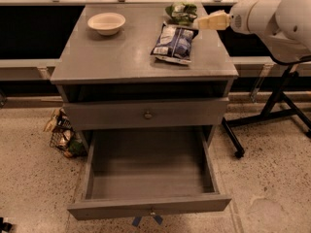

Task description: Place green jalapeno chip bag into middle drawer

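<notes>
Presently: middle drawer [146, 207] open; green jalapeno chip bag [181, 12] on counter [121, 52]; gripper [210, 21] just beside it, clenched or released cannot tell; pickup and placement outstanding.

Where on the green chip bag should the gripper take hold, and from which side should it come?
Probably its right edge, coming from the right, where the gripper hovers. The green jalapeno chip bag lies flat at the back of the cabinet top, and the blue-and-white bag crowds its front.
</notes>
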Available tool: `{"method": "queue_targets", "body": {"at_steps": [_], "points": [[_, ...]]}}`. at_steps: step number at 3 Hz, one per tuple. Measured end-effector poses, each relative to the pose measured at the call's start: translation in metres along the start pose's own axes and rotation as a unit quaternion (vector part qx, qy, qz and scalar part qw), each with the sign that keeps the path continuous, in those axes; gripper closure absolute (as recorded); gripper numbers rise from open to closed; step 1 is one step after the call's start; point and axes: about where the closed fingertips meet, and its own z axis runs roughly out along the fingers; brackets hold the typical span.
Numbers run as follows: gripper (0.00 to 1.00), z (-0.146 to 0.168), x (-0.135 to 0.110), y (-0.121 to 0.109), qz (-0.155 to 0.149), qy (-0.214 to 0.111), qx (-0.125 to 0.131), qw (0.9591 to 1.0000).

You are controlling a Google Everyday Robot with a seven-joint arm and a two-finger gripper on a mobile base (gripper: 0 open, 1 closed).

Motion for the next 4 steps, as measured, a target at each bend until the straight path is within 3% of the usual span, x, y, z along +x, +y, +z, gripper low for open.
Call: {"method": "queue_targets", "body": {"at_steps": [1,2,3,4], "points": [[0.0,0.035,0.003,-0.001,0.023,-0.007,0.015,0.9996],[0.0,0.091,0.025,0.002,0.029,-0.001,0.01,0.9995],[0.0,0.133,0.034,0.0,0.014,-0.017,0.003,0.9998],[0.0,0.162,0.032,-0.019,0.003,-0.043,0.02,0.9989]]}}
